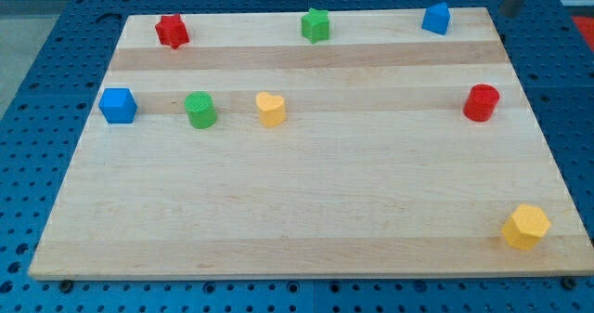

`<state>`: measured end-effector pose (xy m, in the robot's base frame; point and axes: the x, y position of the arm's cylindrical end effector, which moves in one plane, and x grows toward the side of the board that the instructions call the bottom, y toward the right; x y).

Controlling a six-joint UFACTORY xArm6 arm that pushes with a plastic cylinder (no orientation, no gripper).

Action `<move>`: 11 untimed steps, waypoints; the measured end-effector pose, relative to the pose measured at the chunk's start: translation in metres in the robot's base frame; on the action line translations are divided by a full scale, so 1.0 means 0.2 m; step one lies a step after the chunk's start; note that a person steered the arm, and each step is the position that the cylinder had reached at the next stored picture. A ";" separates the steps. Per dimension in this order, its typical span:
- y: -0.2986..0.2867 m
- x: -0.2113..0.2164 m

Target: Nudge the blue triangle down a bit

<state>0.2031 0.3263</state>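
The blue triangle (436, 19) sits near the top right corner of the wooden board (306, 211). A dark rod comes in at the view's top right, and my tip (509, 12) is just past the board's top right corner. The tip is to the right of the blue triangle and slightly above it, with a clear gap between them. It touches no block.
A red star (172, 31) and a green star-like block (316, 24) lie along the top edge. A blue cube (118, 105), green cylinder (200, 110) and yellow heart (270, 109) form a row at the left. A red cylinder (482, 102) is at the right, a yellow hexagon (526, 227) at the bottom right.
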 end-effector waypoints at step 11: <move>-0.68 -0.06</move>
